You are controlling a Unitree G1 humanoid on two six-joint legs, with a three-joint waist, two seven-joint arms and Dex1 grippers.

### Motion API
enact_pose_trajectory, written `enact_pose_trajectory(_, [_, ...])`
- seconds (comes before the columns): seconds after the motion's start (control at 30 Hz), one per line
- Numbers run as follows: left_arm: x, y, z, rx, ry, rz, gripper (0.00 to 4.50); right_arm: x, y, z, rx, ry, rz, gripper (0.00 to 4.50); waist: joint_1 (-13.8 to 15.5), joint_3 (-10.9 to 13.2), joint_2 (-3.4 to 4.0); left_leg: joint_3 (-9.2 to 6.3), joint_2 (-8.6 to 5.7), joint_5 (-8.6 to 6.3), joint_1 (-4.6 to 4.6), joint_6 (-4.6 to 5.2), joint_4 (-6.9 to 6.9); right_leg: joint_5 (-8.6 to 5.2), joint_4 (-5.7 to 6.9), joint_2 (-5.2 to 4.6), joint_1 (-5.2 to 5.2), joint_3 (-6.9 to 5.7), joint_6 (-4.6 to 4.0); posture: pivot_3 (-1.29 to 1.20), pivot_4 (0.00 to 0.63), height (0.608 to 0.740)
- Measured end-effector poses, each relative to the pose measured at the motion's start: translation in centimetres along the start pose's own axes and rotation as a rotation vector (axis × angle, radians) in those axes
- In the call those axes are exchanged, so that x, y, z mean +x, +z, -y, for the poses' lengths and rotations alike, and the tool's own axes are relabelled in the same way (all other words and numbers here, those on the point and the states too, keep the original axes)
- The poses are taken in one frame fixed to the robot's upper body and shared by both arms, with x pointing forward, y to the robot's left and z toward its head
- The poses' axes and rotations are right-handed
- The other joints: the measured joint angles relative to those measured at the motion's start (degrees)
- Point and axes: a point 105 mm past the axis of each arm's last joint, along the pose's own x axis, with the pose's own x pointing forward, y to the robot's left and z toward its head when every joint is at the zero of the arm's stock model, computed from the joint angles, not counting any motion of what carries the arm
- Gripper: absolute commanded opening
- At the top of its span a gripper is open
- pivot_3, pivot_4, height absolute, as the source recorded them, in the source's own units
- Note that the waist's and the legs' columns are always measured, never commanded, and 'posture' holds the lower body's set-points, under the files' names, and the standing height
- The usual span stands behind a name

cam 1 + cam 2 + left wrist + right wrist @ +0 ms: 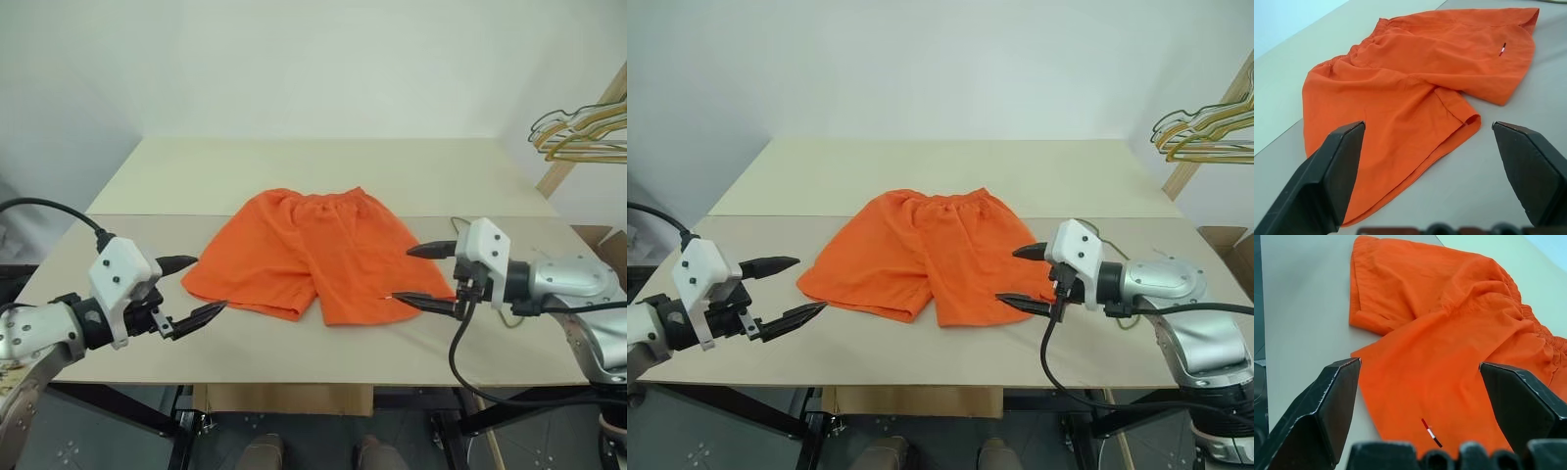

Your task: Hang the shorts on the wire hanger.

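The bright orange shorts (313, 250) lie flat on the table, waistband toward the far side and both legs toward me. My left gripper (211, 283) hovers open just off the left leg's hem, nothing between its fingers. My right gripper (402, 274) stands open at the right leg's outer edge, also empty. A small red and white tag (1430, 433) marks that leg near the right fingers. A bit of thin grey wire (458, 219), apparently the wire hanger, peeks out behind the right gripper; the arm hides the rest.
The beige table (294, 162) stretches well beyond the shorts toward the wall. A bunch of gold and dark hangers (578, 132) hangs from a slanted wooden pole at the upper right. A cardboard box (602, 240) sits past the table's right edge.
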Motion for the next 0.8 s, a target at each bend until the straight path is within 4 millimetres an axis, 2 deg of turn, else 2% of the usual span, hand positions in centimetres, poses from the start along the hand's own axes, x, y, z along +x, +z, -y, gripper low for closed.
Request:
enact_pose_trajectory(0.5, [0.0, 0.2, -0.2, 0.009, 0.001, 0.0, 4.5, 0.0, -0.4, -0.4, 0.012, -0.006, -0.007, 4.48, 0.0, 0.0, 0.0, 0.01, 0.01, 0.0, 0.0, 0.0, 0.0, 0.0, 0.0, 0.01, 0.0, 0.0, 0.0, 0.02, 0.04, 0.74])
enact_pose_trajectory(0.63, [0.6, 0.5, 0.0, 0.008, -0.016, 0.006, 4.5, 0.0, -0.5, -0.4, 0.009, -0.01, -0.016, 4.48, 0.0, 0.0, 0.0, 0.02, 0.0, 0.0, 0.01, 0.0, 0.0, 0.0, 0.0, 0.01, 0.01, 0.0, 0.0, -0.02, 0.046, 0.74])
enact_pose_trajectory(0.73, [0.9, 0.9, 0.2, 0.006, -0.037, 0.021, 4.5, -0.3, -1.1, -0.2, -0.036, -0.012, -0.085, 4.48, -0.3, 0.0, -0.01, 0.04, 0.01, 0.0, -0.01, 0.0, 0.0, 0.0, -0.03, 0.01, 0.0, -0.01, 0.0, -0.05, 0.053, 0.74])
enact_pose_trajectory(0.8, [1.1, 0.9, 0.4, 0.0, -0.052, 0.026, 4.5, -0.4, -1.9, -0.4, -0.164, 0.002, -0.163, 4.48, -0.7, 0.0, 0.0, 0.09, 0.01, 0.0, -0.01, 0.0, -0.01, 0.0, -0.06, 0.01, 0.0, -0.01, 0.0, -0.06, 0.058, 0.74])
